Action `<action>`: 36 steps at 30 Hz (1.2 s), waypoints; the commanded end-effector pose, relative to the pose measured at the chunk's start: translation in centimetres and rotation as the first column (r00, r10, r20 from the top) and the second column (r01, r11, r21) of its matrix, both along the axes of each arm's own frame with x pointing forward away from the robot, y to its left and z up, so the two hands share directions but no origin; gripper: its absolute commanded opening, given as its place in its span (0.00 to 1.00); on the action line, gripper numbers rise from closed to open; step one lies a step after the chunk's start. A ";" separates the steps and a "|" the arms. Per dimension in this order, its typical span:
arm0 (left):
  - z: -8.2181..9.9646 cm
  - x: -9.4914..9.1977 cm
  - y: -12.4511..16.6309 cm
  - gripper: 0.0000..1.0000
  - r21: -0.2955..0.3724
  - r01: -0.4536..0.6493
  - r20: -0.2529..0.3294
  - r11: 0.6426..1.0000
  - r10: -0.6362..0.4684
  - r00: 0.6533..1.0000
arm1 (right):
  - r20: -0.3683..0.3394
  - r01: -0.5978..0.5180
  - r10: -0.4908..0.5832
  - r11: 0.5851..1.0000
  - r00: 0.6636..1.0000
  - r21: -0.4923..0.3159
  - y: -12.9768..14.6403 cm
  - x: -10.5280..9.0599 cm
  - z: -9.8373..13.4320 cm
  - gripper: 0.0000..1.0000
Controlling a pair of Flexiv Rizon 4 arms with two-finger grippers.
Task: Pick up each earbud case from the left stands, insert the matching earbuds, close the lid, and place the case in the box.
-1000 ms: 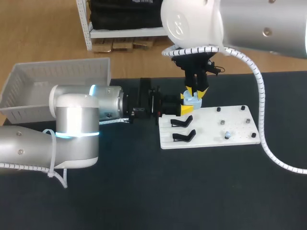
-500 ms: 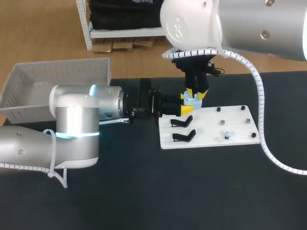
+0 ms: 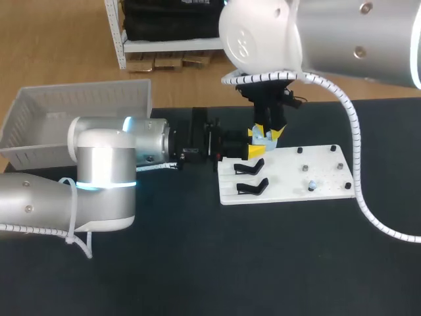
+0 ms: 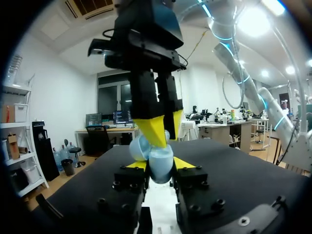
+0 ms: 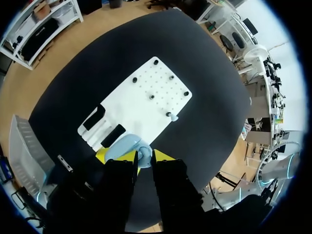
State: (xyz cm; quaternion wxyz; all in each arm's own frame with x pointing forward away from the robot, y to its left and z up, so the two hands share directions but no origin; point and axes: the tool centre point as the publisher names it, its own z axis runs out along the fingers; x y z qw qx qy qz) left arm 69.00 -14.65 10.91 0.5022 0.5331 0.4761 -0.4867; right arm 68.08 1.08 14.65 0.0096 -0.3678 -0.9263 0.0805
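L fingers (image 4: 185,163) pinch blue case (image 4: 161,165) by white board (image 3: 289,179); R gripper (image 3: 268,132) just above case, grip unclear.

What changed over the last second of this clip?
The right gripper stayed almost still over the blue case. Nothing was grabbed or released. The left gripper keeps the case clamped. The white board and the bin stayed put.

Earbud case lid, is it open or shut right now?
Open. In the left wrist view the lid stands tipped back off the case, which the left gripper clamps.
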 end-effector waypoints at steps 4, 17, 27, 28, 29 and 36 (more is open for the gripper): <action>-0.1 -0.1 0.1 0.00 -0.003 -0.008 0.004 1.000 0.008 1.000 | 0.011 0.012 -0.013 1.000 1.000 0.019 -0.2 -0.3 0.3 0.45; -0.1 -0.1 0.1 0.00 -0.003 -0.008 0.004 1.000 0.008 1.000 | 0.129 -0.110 0.082 0.968 0.988 0.226 -3.5 -3.1 3.7 0.49; -0.1 -0.1 0.1 0.00 -0.003 -0.008 0.004 1.000 0.008 1.000 | 0.261 -0.336 0.281 0.921 0.923 0.195 -7.3 -5.9 2.0 0.48; -0.1 -0.1 0.1 0.00 -0.003 -0.008 0.004 1.000 0.008 1.000 | 0.271 -0.345 0.289 0.919 0.918 0.192 -7.6 -6.1 1.9 0.47; -0.1 -0.1 0.1 0.00 -0.003 -0.008 0.004 1.000 0.008 1.000 | 0.283 -0.352 0.292 0.917 0.914 0.188 -7.8 -6.3 1.7 0.47; -0.1 -0.1 0.1 0.00 -0.003 -0.008 0.004 1.000 0.008 1.000 | 0.350 -0.379 0.297 0.904 0.888 0.196 -8.2 -6.7 1.1 0.46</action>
